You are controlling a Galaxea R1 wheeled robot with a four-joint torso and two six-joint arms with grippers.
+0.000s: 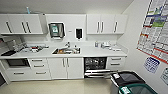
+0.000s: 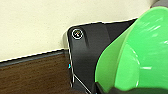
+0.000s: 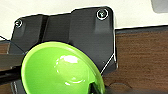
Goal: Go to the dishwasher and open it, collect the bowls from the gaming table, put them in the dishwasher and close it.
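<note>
From the head camera I am facing a kitchenette wall: a long white countertop [image 1: 100, 52] runs across it, with white upper cabinets [image 1: 106, 23] above and white drawers and doors below. The dishwasher [image 1: 95, 65] sits under the counter toward the right, and it stands open: I see its dark interior with racks, and its stainless-steel door [image 1: 98, 72] is folded down flat in front, the metal catching bright streaks of light. To the left of it, set into the counter, is a steel sink [image 1: 66, 51] with a tap behind it. A built-in oven [image 1: 17, 62] sits at the far left under the counter. On the wall hang a paper-towel dispenser [image 1: 56, 30] and a small dark soap dispenser [image 1: 78, 33]. Two lidded bins [image 1: 130, 80] stand at the lower right beside a wall covered in printed posters [image 1: 156, 30]. In the left wrist view a bright green bowl [image 2: 140, 52] looms large, glossy, its rim curving across the dark robot plate, over brown wood-look flooring; something dark grips its lower edge, so the left gripper seems clamped on it. In the right wrist view a yellow-green bowl [image 3: 60, 70] shows its shiny hollow with a white glare spot, and a dark finger [image 3: 95, 88] pinches its rim.
</note>
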